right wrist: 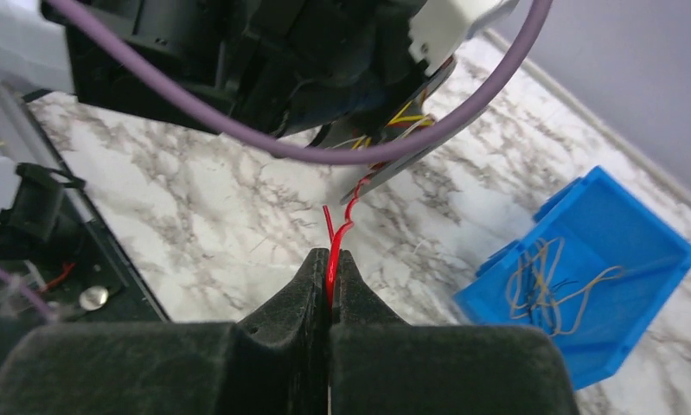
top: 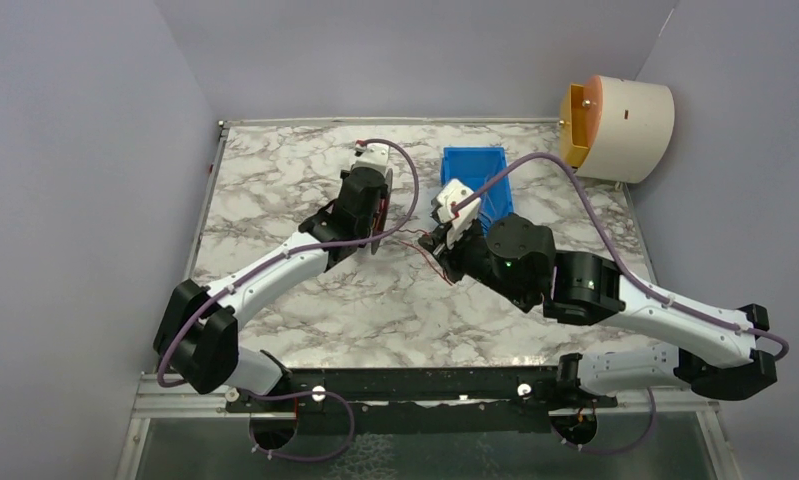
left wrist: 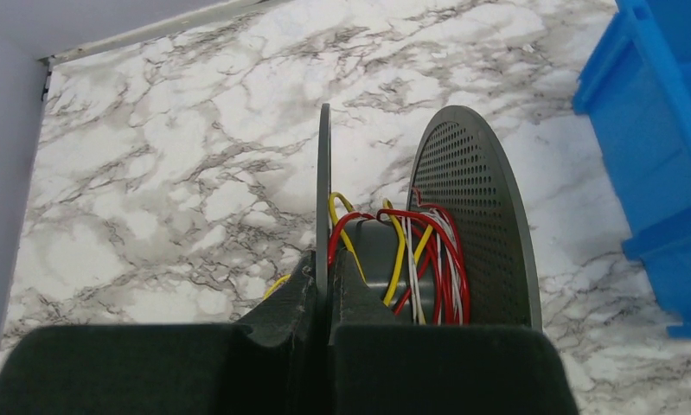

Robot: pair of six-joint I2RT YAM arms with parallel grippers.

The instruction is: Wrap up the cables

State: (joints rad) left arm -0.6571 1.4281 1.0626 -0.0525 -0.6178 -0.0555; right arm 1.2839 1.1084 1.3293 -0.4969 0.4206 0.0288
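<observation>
A black spool (left wrist: 471, 207) with perforated side discs carries wound red, yellow and white cables (left wrist: 428, 259). My left gripper (left wrist: 324, 268) is shut on the spool's thin left disc and holds it upright above the table; it shows in the top view (top: 375, 205). My right gripper (right wrist: 329, 259) is shut on a red cable (right wrist: 333, 233) that runs up to the spool (right wrist: 393, 164). In the top view the right gripper (top: 437, 242) is just right of the spool, with thin red cable (top: 427, 258) hanging above the table.
A blue bin (top: 477, 180) stands behind the right gripper; in the right wrist view (right wrist: 584, 259) it holds several yellow-orange wires. A cream cylinder (top: 620, 125) hangs on the right wall. Marble table (top: 275, 180), black front rail (top: 415, 385).
</observation>
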